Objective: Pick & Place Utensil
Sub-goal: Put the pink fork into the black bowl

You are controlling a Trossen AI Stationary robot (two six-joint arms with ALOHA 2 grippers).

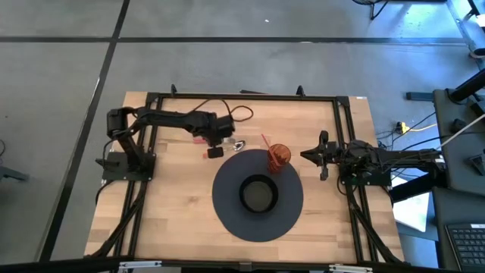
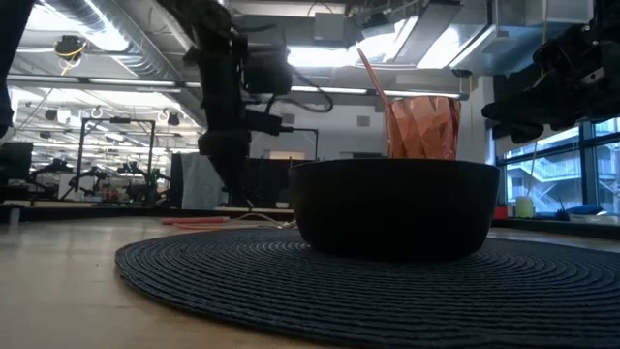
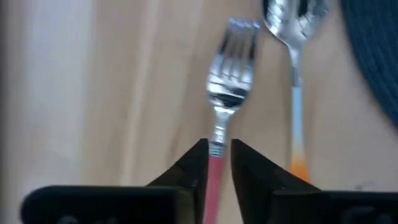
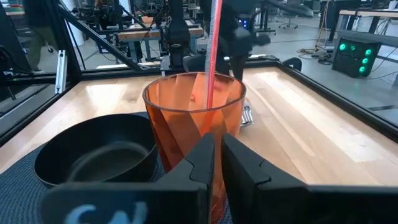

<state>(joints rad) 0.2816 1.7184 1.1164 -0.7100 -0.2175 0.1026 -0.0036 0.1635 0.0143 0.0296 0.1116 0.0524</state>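
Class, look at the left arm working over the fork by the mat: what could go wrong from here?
1. The left pincer straddles only the fork's pink handle near the neck; lifted, the fork may tip or slip.
2. The spoon lies close beside the fork and could get nudged.
3. The orange cup already holds a straw, leaving less room.

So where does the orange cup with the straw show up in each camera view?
High view: orange cup at the round mat's far edge, behind the black bowl.
Low view: cup rising behind the bowl.
Left wrist view: not in it.
Right wrist view: cup centre, beside the bowl.
Shared landmark: the black bowl.
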